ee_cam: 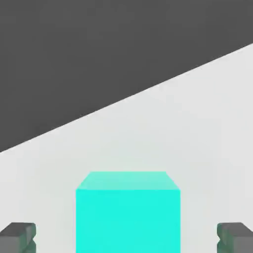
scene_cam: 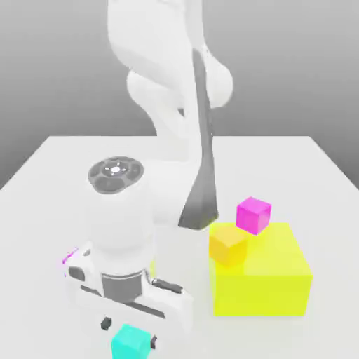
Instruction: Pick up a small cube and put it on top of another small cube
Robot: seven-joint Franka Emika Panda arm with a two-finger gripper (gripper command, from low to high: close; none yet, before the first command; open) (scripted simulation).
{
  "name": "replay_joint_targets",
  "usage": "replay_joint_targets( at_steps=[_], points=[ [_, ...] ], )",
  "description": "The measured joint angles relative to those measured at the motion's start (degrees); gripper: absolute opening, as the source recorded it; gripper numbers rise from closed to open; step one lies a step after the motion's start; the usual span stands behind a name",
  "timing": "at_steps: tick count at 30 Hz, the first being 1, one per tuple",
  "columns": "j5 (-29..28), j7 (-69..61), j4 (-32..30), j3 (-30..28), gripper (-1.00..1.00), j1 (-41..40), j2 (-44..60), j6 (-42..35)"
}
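Note:
The small teal cube [scene_cam: 130, 342] rests on the white table near its front edge. My gripper [scene_cam: 130, 335] is lowered over it, hand pointing down. In the hand view the teal cube [ee_cam: 127, 217] sits centred between my two dark fingertips [ee_cam: 18, 236], with a wide gap on each side. The gripper [ee_cam: 126, 237] is open and touches nothing. A magenta cube [scene_cam: 253, 214] stands at the far edge of the big yellow block [scene_cam: 266, 280]. An orange cube [scene_cam: 228, 245] sits on the block's top near its corner on the exterior view's left.
The big yellow block stands on the exterior view's right, close to my hand. A sliver of another magenta cube [scene_cam: 69, 256] peeks out behind the hand on the exterior view's left. The arm's white links rise behind the hand.

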Motion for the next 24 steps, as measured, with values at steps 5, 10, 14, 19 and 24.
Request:
replay_joint_targets(
  at_steps=[5, 10, 14, 19, 24],
  points=[
    [0.0, 0.0, 0.2, 0.1, -1.00, -0.1, 0.8, 0.7],
    [-0.4, 0.3, -1.4, -0.2, -1.00, 0.1, -6.8, -5.4],
    [-2.4, -3.7, -4.6, 1.6, -1.00, 1.3, -15.0, -10.4],
    [-2.8, -13.3, -9.3, 4.9, -1.00, 4.8, -25.4, -16.1],
    [-1.2, -24.5, -14.1, 5.7, -1.00, 9.0, -35.8, -21.7]
  ],
)
